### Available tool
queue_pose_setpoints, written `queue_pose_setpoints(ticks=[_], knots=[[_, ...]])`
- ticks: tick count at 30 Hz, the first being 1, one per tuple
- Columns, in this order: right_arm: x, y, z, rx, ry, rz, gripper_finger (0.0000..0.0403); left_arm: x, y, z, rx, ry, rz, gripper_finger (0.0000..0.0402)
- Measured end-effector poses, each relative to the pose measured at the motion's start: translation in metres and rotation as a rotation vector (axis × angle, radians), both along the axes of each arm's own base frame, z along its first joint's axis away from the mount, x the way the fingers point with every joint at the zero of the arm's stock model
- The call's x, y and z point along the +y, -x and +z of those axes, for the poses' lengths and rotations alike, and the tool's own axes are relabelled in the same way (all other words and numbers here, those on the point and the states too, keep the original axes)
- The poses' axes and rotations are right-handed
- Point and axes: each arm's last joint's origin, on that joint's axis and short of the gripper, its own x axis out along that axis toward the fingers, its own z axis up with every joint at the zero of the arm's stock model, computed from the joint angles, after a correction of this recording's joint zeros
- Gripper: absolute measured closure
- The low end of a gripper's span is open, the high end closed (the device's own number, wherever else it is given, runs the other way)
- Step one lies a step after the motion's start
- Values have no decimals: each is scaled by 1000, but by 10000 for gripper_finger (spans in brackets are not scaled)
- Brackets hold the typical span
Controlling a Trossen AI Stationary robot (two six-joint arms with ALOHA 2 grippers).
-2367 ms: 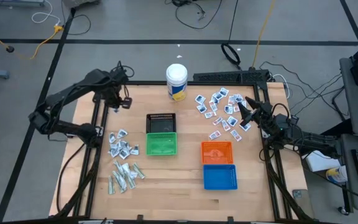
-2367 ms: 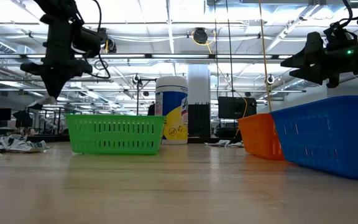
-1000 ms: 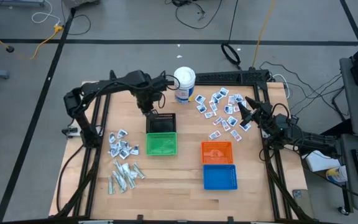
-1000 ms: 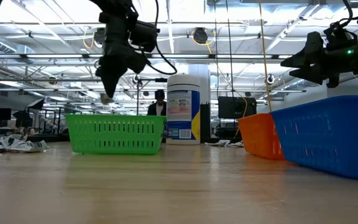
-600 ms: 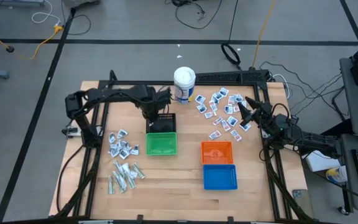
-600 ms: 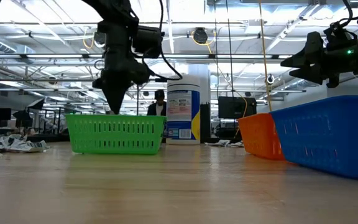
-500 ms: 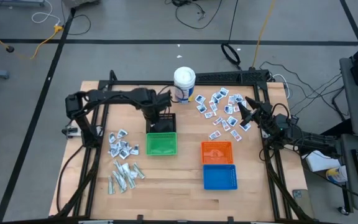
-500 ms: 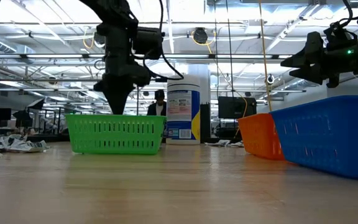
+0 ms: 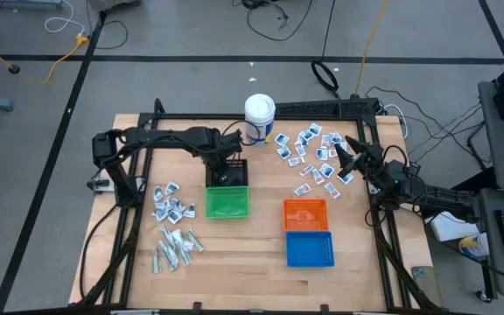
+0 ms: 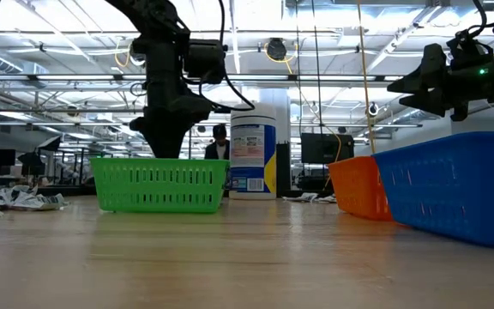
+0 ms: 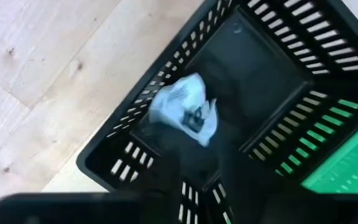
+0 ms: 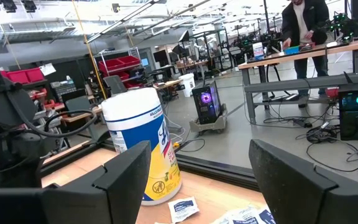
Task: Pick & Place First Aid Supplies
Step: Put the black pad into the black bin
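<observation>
Left tool (image 9: 227,169) over black basket (image 9: 227,175), fingers apart; white packet (image 11: 184,116) lies inside. Right tool (image 9: 341,156) waits spread above scattered packets (image 9: 309,149).

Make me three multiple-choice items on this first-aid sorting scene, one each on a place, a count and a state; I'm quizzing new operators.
1. Where is the left claw?
A. Over the black basket
B. Over the blue basket
C. Beside the canister

2. How many baskets are on the table?
A. Two
B. Four
C. Six

3. What is in the black basket?
A. Nothing
B. One wrapped packet
C. A full heap

Answers: 1 A, the high view shows the left arm ending above it. 2 B, black, green, orange and blue. 3 B, the left wrist view shows a single packet inside.
</observation>
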Motion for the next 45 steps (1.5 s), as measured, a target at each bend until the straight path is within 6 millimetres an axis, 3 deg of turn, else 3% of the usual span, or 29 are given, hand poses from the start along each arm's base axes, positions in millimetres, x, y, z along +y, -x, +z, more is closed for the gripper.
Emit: queue_pose_setpoints(ticks=[7,14,20,31,38,45], knots=[[0,0,0,0,0,0,135,3,3,4,-9,10,30,159],[0,0,0,0,0,0,136,8,16,21,-32,40,146,118],[0,0,0,0,0,0,136,10,33,30,31,84,271,118],[0,0,0,0,0,0,135,4,59,34,267,172,407,155],[0,0,0,0,0,0,135,-3,59,35,304,173,441,170],[0,0,0,0,0,0,136,-31,50,35,312,174,423,172]])
